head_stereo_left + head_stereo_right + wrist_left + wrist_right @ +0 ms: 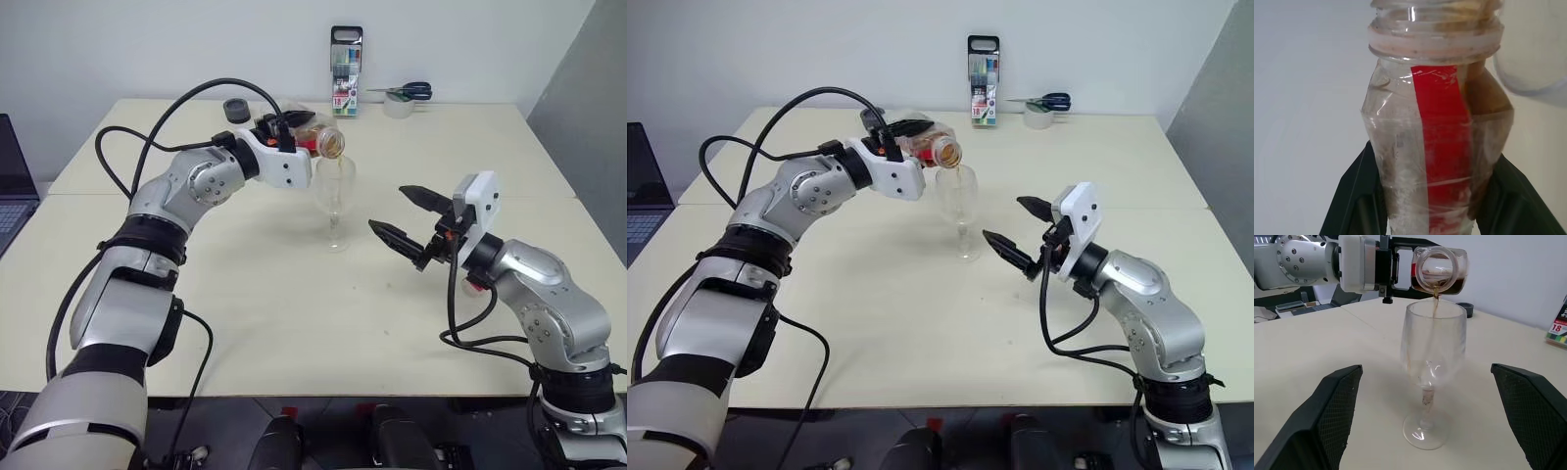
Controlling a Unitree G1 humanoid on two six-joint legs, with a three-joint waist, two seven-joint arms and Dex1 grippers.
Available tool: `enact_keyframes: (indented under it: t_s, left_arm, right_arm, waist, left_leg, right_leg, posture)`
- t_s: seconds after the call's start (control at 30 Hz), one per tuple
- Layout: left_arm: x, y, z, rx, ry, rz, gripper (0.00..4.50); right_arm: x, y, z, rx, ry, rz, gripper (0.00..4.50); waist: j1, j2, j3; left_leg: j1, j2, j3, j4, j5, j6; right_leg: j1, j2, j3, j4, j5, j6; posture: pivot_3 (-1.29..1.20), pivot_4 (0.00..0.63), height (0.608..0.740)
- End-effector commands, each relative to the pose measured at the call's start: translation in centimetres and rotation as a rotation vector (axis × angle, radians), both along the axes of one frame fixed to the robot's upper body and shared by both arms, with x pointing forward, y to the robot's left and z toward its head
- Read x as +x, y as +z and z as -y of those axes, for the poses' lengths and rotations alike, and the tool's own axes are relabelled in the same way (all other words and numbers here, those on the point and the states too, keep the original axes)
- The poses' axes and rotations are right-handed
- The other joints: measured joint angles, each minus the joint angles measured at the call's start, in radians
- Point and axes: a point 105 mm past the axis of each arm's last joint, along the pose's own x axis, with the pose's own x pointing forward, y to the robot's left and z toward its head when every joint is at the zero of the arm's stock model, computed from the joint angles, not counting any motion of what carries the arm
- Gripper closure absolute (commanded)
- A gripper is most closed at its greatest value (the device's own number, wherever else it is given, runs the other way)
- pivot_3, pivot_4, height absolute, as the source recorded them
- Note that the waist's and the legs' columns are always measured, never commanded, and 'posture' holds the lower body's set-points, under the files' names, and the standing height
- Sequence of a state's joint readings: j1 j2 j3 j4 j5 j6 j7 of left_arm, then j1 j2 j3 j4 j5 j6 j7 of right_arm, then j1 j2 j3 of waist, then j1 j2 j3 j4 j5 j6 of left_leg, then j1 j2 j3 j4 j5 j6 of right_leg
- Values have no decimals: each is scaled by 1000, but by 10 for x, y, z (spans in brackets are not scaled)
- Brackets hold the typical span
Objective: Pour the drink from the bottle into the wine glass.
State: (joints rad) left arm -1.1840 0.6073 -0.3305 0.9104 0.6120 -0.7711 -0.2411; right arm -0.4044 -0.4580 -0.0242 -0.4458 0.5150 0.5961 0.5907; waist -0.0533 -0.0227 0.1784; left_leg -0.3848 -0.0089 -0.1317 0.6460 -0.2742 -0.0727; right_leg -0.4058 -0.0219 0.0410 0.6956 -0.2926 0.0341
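Gripping the bottle (1440, 271) tipped on its side, the left fingers (1352, 196) are clamped on its body, mouth over the wine glass (1432, 352) near the counter (294, 313) middle. The drink (1436, 303) runs in a thin stream (bowl seemingly barely filled). Most pouring remains. The right gripper (411, 217), spread wide, holds nothing beside the glass.

A pale cream table (294, 323) stood against a plain white wall (147, 49); a grey panel (588, 127) rose beyond the table's right edge.
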Motion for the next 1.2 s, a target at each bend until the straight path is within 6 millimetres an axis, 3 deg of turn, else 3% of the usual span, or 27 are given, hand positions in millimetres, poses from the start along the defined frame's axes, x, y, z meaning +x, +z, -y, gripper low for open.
enact_keyframes:
  t_s: [0.03,1.2]
  left_arm:
    - [-2,23,0,-3,-6,82,2722]
    - [6,33,-2,50,27,151,2722]
  right_arm:
    - [-9,10,-5,16,23,45,0]
    - [-13,9,-15,52,27,43,0]
  waist:
    - [-1,0,0]
    - [-3,0,0]
  left_leg:
    - [0,0,0,0,0,0]
    - [0,0,0,0,0,0]
  right_leg:
    - [0,0,0,0,0,0]
    - [0,0,0,1,0,0]
  posture:
    - [0,150,740]
    - [0,150,740]
